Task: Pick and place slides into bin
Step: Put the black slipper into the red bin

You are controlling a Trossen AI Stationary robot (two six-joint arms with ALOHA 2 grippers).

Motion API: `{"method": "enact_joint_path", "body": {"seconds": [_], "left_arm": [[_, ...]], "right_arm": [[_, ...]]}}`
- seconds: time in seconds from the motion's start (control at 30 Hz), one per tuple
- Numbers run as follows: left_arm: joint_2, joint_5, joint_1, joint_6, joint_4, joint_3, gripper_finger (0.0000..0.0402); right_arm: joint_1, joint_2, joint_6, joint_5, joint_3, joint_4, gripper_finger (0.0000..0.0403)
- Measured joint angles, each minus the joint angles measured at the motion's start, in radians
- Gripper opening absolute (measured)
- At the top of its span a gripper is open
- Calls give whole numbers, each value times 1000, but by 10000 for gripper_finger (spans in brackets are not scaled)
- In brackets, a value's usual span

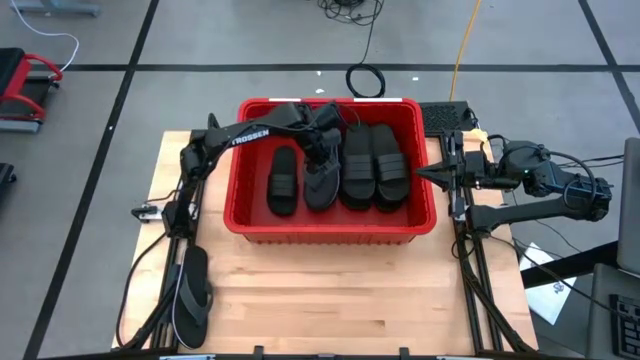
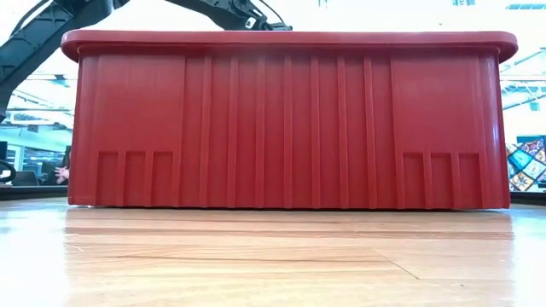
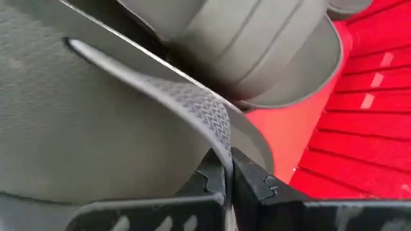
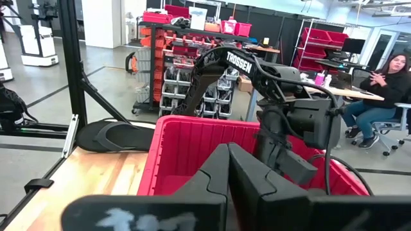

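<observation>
The flip-flop (image 1: 322, 183) sits inside the bin (image 1: 330, 232), second from the left in a row of black slides, and the left gripper (image 1: 322, 150) is down over its far end. The left wrist view shows the fingers pinched together on the flip-flop's patterned thong strap (image 3: 192, 102), with the grey footbed beside it and the bin's red floor beyond. To its left lies a banded slide (image 1: 283, 181); to its right lie two more banded slides (image 1: 374, 167), one against the other. The bin stands at the middle of the worktop (image 1: 330, 295), toward the far edge.

By the look of it, this is the placing step: the flip-flop is already down among the others but not yet let go. The next move calls for parting the fingers, lifting the arm clear of the rim, then reaching to the near left corner of the worktop, where another flip-flop waits outside the bin.

The right gripper (image 1: 425, 175) waits at the bin's right rim, fingers together and holding nothing.

From the low view the bin's wall hides everything inside. The left arm covers the bin's far left corner in the high view, so any slide beneath it cannot be made out, and the flip-flop at the near left is partly masked by the arm's frame and cables.
</observation>
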Motion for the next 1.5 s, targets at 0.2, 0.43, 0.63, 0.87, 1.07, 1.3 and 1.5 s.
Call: {"method": "enact_joint_path", "body": {"seconds": [0.2,0.43,0.63,0.87,1.07,1.3,1.5], "left_arm": [[10,-2,-5,-14,9,-8,0],[21,-31,1,-10,13,-8,0],[40,-25,1,-26,22,-15,0],[58,-13,1,-37,15,-18,1],[57,-14,-2,-33,19,-18,34],[57,-14,-2,-37,19,-18,104],[57,-5,-2,-73,19,-18,159]], "right_arm": [[0,0,0,0,0,0,0],[0,0,0,0,0,0,0],[0,0,-2,0,0,0,0],[0,0,-3,-1,0,0,0],[0,0,4,-2,0,0,0],[0,0,6,-3,0,0,0],[0,0,16,-4,0,0,0]]}}
